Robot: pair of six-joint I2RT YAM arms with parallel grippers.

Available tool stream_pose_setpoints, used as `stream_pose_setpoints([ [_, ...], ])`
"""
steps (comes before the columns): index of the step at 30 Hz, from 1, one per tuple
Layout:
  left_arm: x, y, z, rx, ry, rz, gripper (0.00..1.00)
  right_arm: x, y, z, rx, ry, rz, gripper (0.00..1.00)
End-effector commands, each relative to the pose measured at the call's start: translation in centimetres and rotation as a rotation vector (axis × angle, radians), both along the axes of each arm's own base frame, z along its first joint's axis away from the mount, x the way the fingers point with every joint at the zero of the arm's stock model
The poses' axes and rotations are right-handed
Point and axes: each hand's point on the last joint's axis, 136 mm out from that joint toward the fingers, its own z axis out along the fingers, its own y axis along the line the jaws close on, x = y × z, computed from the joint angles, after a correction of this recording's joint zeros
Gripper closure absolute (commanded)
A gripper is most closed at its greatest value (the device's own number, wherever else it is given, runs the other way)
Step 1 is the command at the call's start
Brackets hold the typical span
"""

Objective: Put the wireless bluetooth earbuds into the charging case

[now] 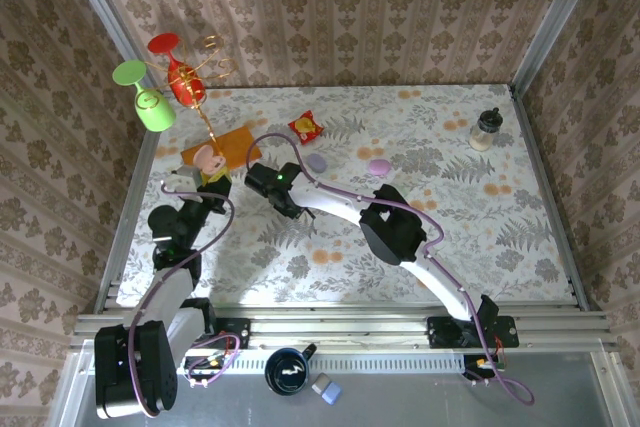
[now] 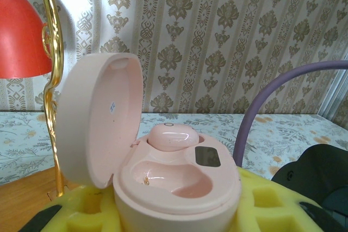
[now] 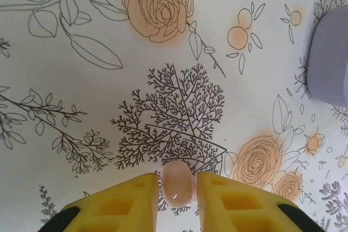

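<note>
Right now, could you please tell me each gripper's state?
Left gripper: closed on the open pink charging case.
Right gripper: partly open around a pale pink earbud.

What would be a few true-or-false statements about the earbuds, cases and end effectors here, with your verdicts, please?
1. The pink charging case held by the left end effector has its lid open. True.
2. Both slots of that case are empty. False: a seated earbud fills the far slot, and the near slot is empty.
3. A pale pink earbud sits on the tablecloth between the fingers of the right end effector. True.
4. The right end effector grips the lilac case. False: the lilac case lies on the tablecloth, apart from the fingers.
5. The snack packet rests inside the pink case. False: the snack packet lies on the tablecloth further back.
</note>
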Motion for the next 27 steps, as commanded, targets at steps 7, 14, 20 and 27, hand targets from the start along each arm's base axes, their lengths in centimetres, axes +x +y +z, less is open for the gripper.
stream_pose_setpoints([
  [7,-0.2,0.0,0.7,-0.011,-0.021,-0.008,0.72,0.1,-0.2,-0.7,-0.045,0.007,0.011,0.76],
  [14,-0.2,0.0,0.8,-0.010,-0.024,-0.009,0.72,-0.1,-0.2,-1.3,-0.058,0.029,0.016,0.73],
  [20,-0.2,0.0,0.8,-0.011,-0.024,-0.010,0.72,-0.2,-0.5,-1.5,-0.072,0.037,0.013,0.74],
  [27,-0.3,-0.2,0.7,0.002,-0.032,-0.025,0.72,-0.2,0.3,0.9,0.038,0.014,-0.017,0.79],
])
